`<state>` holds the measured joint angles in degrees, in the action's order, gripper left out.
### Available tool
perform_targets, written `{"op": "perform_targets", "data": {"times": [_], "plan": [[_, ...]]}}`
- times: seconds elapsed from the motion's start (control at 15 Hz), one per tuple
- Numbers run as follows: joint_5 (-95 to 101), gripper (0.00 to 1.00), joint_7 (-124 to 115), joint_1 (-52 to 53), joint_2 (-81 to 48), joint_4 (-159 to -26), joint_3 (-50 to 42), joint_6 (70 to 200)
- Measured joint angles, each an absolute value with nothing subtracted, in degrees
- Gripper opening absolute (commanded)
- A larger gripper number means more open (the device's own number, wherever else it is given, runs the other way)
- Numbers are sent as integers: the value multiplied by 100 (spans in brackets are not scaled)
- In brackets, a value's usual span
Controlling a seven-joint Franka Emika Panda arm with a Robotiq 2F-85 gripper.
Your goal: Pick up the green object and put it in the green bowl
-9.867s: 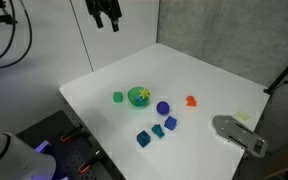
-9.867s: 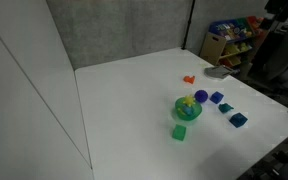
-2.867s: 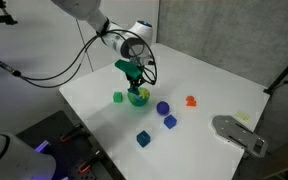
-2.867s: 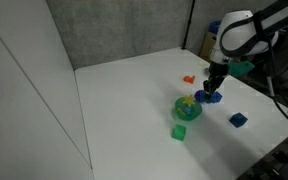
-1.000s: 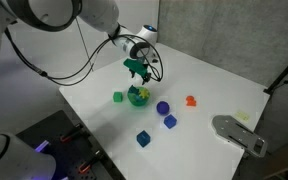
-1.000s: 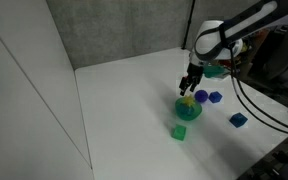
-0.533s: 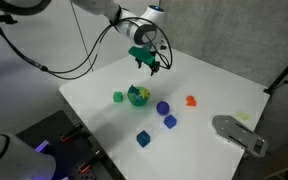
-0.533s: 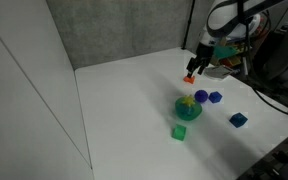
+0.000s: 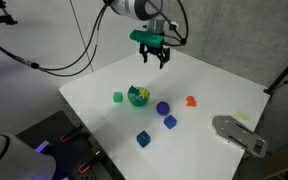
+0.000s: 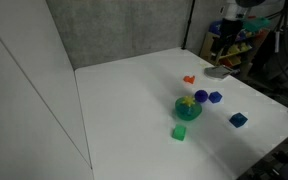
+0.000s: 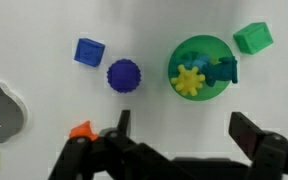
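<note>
Your count on the counter:
- Green bowl: 1.
- Dark teal block: 1.
- Yellow star piece: 1.
- Light-green cube: 1, and you see the same single one in both exterior views.
- Blue cubes: 2, a blue cube plus another blue cube. Both exterior views give you 2; your wrist view catches only 1.
- Purple ball: 1.
- Orange piece: 1, too small for you to tell its shape.
- Grey flat thing: 1.
</note>
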<state>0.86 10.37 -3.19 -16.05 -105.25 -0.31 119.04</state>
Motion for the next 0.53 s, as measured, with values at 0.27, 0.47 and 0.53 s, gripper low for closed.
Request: {"op": "perform_targets", "data": {"times": [0.27,0.47,0.53], "plan": [[478,100,1015,-323,-675,-10812,-224,11083],[486,100,970,-330,-18,-10928,-317,10362],[485,100,901,-335,173,-10959,-343,10161]]}}
